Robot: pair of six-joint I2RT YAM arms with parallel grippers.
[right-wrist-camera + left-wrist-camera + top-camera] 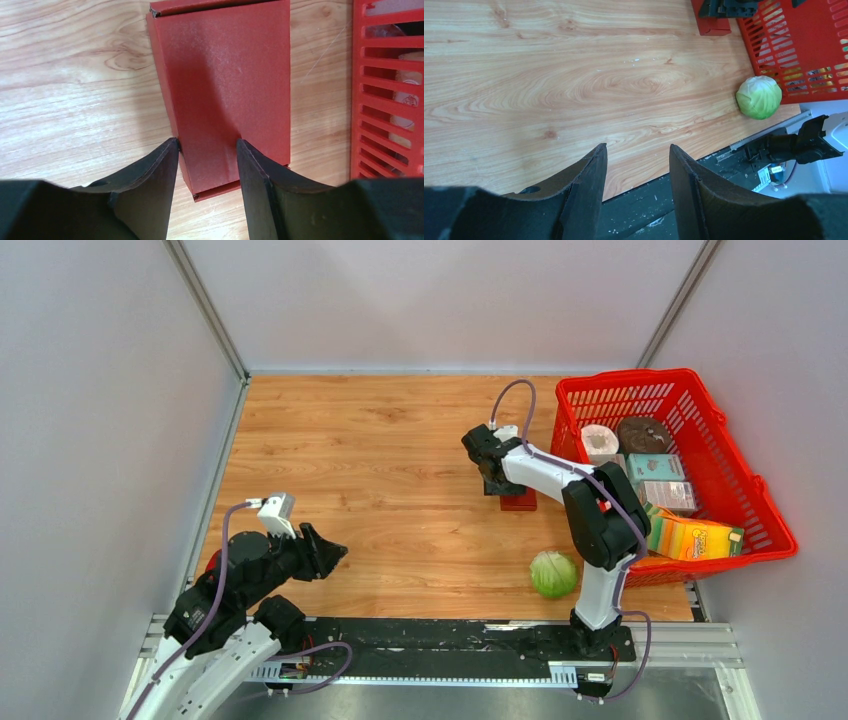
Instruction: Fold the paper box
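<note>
The paper box is a dark red flat cardboard piece lying on the wooden table just left of the basket. In the right wrist view it lies lengthwise under my fingers, with creased edges showing at both ends. My right gripper is open right over its near end; the left fingertip sits at the box's left edge and the right fingertip is over its top face. My left gripper is open and empty raised over the table's front left, far from the box.
A bright red mesh basket with several packages stands at the right, close beside the box. A green cabbage lies near the front edge by the right arm's base, also in the left wrist view.
</note>
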